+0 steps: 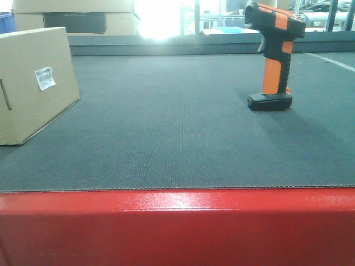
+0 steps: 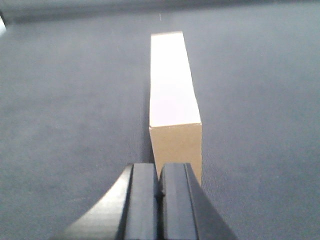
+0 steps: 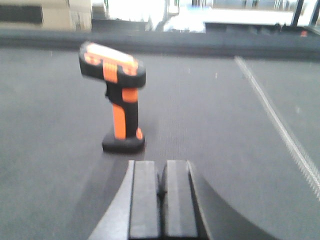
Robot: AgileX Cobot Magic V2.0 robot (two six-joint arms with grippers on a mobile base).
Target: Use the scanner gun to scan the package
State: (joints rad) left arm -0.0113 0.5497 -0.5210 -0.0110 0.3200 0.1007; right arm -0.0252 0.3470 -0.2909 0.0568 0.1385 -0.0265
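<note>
1. One package (image 1: 30, 83) in play: a slim tan cardboard box standing on edge at the left of the dark mat (image 1: 166, 127), a single small white label (image 1: 45, 78) on the face turned to the front camera.
2. From my left wrist, that same box runs lengthwise away from me, its narrow end face just ahead, its top washed out bright.
3. My left gripper (image 2: 160, 192) sits low in that view, its two black pads pressed flat together with nothing between them, just short of the box's near end.
4. One scanner gun (image 1: 274, 55) over on the right: upright on its flat black foot, orange handle, black head with orange top, well apart from the package.
5. My right gripper (image 3: 162, 192) is lined up near the scanner, both pads closed against each other, empty, not touching it.
6. Back left, beyond the mat, two larger cardboard boxes (image 1: 72, 16) stacked, the lower one with a dark panel.
7. One red edge (image 1: 177, 227) runs across the front below the mat.
</note>
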